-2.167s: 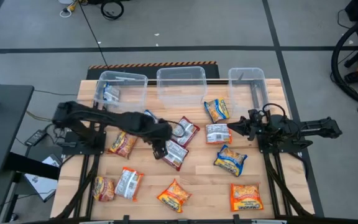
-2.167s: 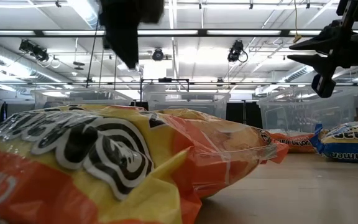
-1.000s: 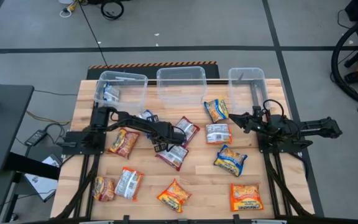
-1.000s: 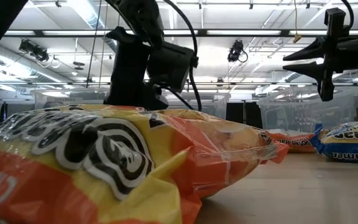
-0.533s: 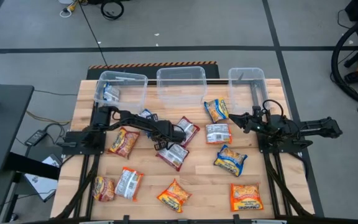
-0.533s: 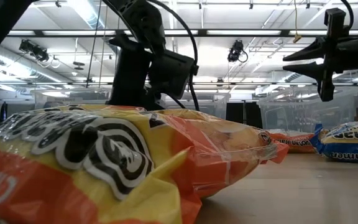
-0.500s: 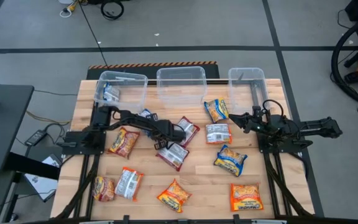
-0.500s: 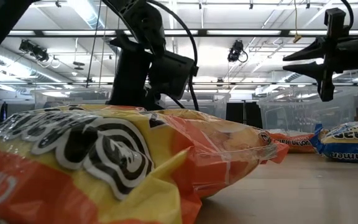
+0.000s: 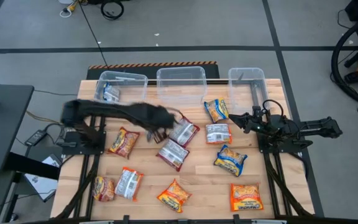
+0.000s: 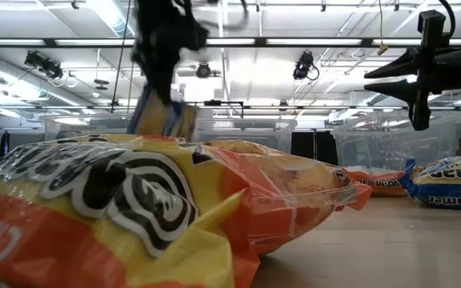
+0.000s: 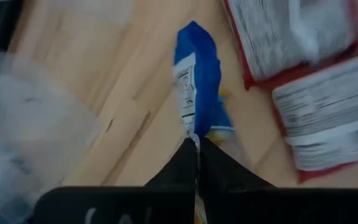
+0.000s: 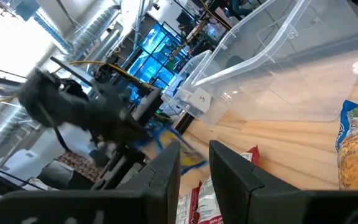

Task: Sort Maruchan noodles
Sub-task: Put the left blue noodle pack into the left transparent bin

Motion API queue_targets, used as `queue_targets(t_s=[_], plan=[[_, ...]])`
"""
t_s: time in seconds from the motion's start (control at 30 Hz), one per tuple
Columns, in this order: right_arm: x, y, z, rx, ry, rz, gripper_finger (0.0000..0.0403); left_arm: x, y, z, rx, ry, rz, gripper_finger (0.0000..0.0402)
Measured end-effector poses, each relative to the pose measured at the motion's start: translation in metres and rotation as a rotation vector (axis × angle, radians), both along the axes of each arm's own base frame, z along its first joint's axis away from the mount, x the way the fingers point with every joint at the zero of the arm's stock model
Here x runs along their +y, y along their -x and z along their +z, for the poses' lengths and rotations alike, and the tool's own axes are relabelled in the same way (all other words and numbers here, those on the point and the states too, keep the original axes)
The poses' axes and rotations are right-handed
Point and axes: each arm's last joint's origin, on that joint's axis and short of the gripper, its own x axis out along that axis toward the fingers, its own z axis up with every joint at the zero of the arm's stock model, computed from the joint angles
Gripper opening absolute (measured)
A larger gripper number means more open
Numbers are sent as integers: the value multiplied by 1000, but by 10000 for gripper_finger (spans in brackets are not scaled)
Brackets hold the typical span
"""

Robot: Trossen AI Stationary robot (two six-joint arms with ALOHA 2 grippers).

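Left wrist view shows the left gripper point(image 11: 197, 149) with its two dark fingers pressed together on the edge of a blue-yellow packet point(image 11: 199, 87), which hangs above the wooden table point(image 11: 135, 106). Half a second ago this arm was low over the middle of the table with its fingers still closing; now it has lifted and swung toward the back, and from above it appears as a blurred dark shape near the left tub point(image 9: 122, 87). In the low view the blue-yellow packet point(image 10: 160, 112) now dangles under the gripper, where before only the dark arm was seen. Two dark red packets point(image 11: 297, 37) lie on the table just beside the lifted one, and from above the dark red packet point(image 9: 172, 154) near the centre lies where it was. The right gripper point(image 9: 234, 122) has not moved in the last half second: it hovers above the right side of the table near the right tub point(image 9: 247, 84), its fingers a little apart and holding nothing. The other packets, such as the orange packet point(image 9: 246, 196) at the front right, lie spread over the table as before.
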Motion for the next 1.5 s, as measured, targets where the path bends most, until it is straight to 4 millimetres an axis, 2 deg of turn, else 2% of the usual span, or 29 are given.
queue_targets(t_s=[0.13, 0.27, 0.4, 0.53, 0.7, 0.93, 1.03, 1.27, 1.37, 1.5], plan=[[0, 0, 0, 0, 0, 4, 91, 19, 40, 51, -180, 2, 108, 7], [0, 0, 0, 1, 0, 4, 91, 44, 86, 89, -322, -41, 209, 6], [0, 0, -1, 6, 0, 4, 91, 70, 125, 112, -412, -107, 313, 7], [0, 0, -2, 18, 1, 1, 91, 99, 149, 116, -369, -166, 406, 7], [0, -1, -3, 37, 2, -1, 91, 133, 164, 98, -252, -186, 500, 7], [0, -1, -3, 47, 26, -4, 91, 164, 167, 42, -228, -98, 567, 8], [0, 0, -3, 47, 27, -5, 91, 170, 167, 20, -251, -95, 581, 8], [0, 0, -3, 46, 26, -6, 91, 176, 186, -21, -138, -97, 672, 8], [0, 0, -3, 47, 26, -8, 91, 175, 187, -29, -117, -107, 680, 9], [0, 0, -3, 46, 26, -8, 91, 176, 189, -29, -78, -165, 684, 10]])
